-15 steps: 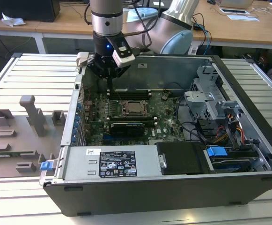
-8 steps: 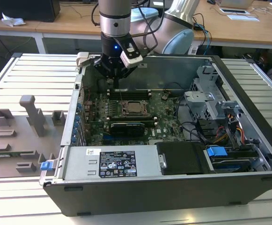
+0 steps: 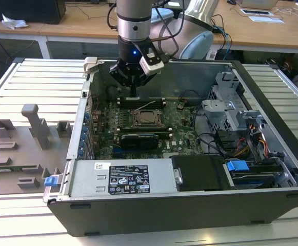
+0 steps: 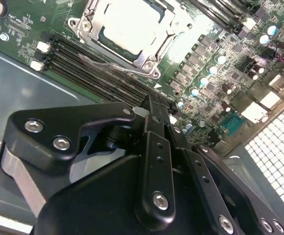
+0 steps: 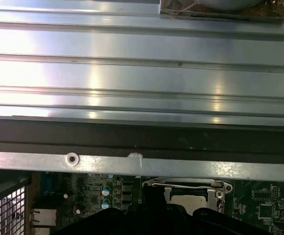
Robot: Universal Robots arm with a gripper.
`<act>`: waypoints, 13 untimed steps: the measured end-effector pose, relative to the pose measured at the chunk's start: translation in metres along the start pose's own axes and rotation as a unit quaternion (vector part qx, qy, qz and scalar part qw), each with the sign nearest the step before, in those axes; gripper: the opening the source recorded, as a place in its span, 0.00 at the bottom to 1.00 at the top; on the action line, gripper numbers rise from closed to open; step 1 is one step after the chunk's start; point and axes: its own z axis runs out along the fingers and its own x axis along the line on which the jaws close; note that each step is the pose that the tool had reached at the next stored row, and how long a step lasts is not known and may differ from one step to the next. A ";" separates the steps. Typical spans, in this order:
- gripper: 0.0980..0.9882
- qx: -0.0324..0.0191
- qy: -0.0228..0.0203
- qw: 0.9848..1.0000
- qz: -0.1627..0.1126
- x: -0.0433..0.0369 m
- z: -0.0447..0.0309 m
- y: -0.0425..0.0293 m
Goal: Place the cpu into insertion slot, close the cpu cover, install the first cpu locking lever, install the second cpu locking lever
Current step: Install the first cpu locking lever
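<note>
Two black fingers of the gripper are pressed together with nothing between them. Their tips point down into the open computer case and hang just above the dark memory slots. On the exterior view's clock face the insertion slot lies near, toward five o'clock from the tips, with those memory slots between the two. The cpu already sits in it, its pale metal top showing through the window of the cpu cover, which looks folded down flat over the chip. A thin locking lever stands raised at a slant from the socket's corner, its free end out over the memory slots; it is not latched. Further out at six o'clock are the black expansion card and then the grey power-supply box. Nothing tall but that lever seems to stand between fingertips and socket.
</note>
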 end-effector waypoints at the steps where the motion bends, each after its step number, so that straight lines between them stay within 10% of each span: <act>1: 0.01 0.000 0.000 1.000 0.000 0.0000 0.0003 0.0000; 13: 0.01 0.000 0.000 1.000 0.000 0.0000 0.0066 0.0000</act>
